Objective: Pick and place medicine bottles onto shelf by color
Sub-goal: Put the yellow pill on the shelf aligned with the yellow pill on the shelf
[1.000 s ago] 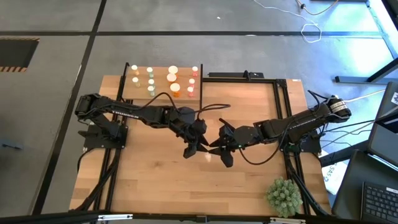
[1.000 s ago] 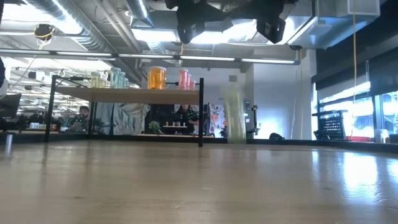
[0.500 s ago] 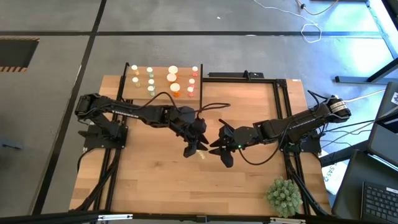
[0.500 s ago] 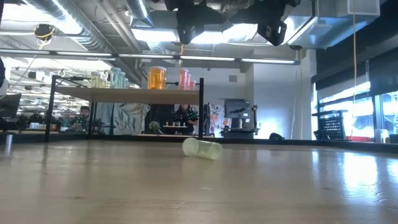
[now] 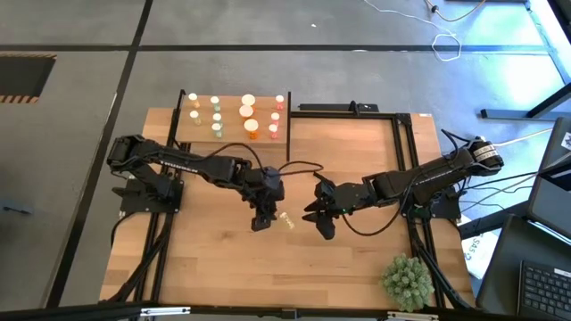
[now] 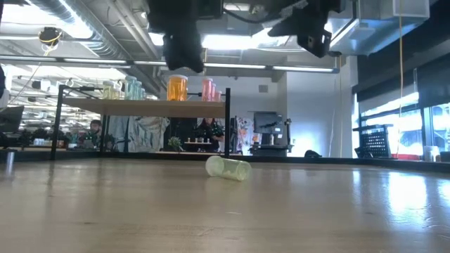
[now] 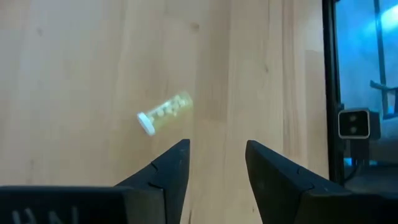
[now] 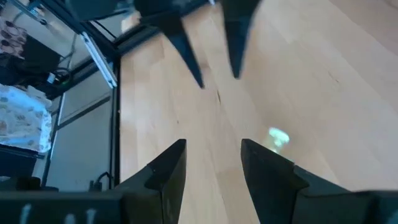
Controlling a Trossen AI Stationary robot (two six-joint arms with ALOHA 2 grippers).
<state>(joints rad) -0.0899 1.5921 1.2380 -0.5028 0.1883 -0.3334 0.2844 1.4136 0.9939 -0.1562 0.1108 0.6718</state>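
Moved since earlier: the left gripper has been drawn back leftward from the table's middle, so that more bare wood now lies between it and the right gripper; in the low view its dark body has shifted left along the top edge. The pale green bottle, a blur in mid-fall one second ago, has lain still on the tabletop since half a second ago.

Shelf: seen at the table's far left corner, unchanged. Its bottles are lined up by colour, orange, pale green and reddish, all upright.

Left gripper: held above the table, just left of the fallen bottle. In the left wrist view its two fingers are parted with only bare wood between them; nothing is gripped.

Pale green bottle: lying on its side on the table near the middle, between the two grippers and touched by neither. Its white cap is seen at one end in the left wrist view. In the low view it rests tilted on the wood.

Right gripper: held above the table just right of the bottle, hardly changed in place. Its fingers are likewise parted and empty.

Plant ball: at the table's near right corner, unmoved.
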